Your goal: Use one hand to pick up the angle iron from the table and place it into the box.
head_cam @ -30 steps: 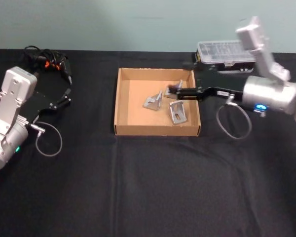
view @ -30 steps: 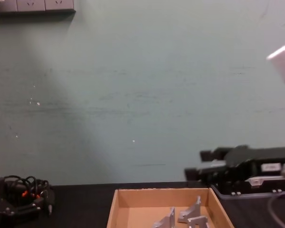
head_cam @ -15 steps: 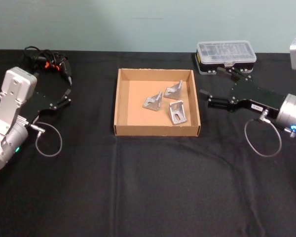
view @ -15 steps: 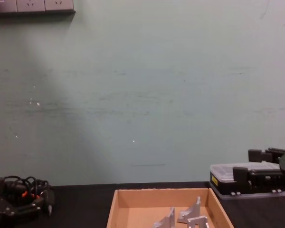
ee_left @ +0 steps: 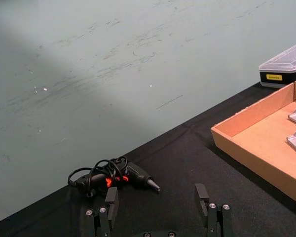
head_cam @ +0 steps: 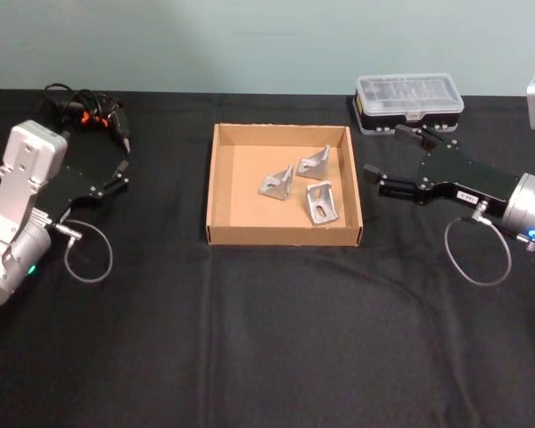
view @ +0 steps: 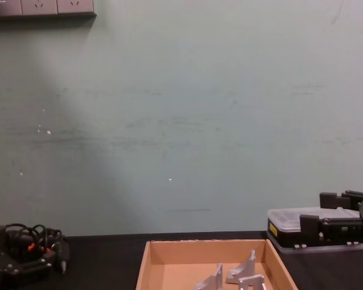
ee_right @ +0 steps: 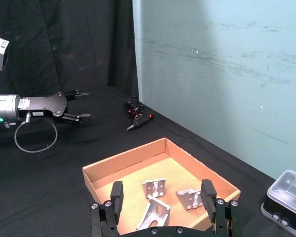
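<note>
The tan cardboard box (head_cam: 241, 192) sits mid-table on the black table (head_cam: 276, 330). Three grey angle irons lie inside it: one (head_cam: 275, 185) near the middle, one (head_cam: 314, 161) toward the back, one (head_cam: 322, 202) at the front right. They also show in the right wrist view (ee_right: 156, 187) and low in the chest view (view: 245, 270). My right gripper (head_cam: 385, 152) hovers just right of the box, open and empty, its fingers (ee_right: 117, 193) spread wide. My left gripper (head_cam: 123, 160) is parked at the far left, open and empty (ee_left: 157, 198).
A black plastic case with a clear lid (head_cam: 408, 92) stands behind the right gripper, near the box's back right corner. A black tool with a tangled cable (head_cam: 87, 109) lies at the back left. A green wall (view: 181, 121) backs the table.
My right gripper has drawn back rightward out of the box, leaving the rear angle iron lying there. It has barely moved in the last half second. The left arm stayed still.
</note>
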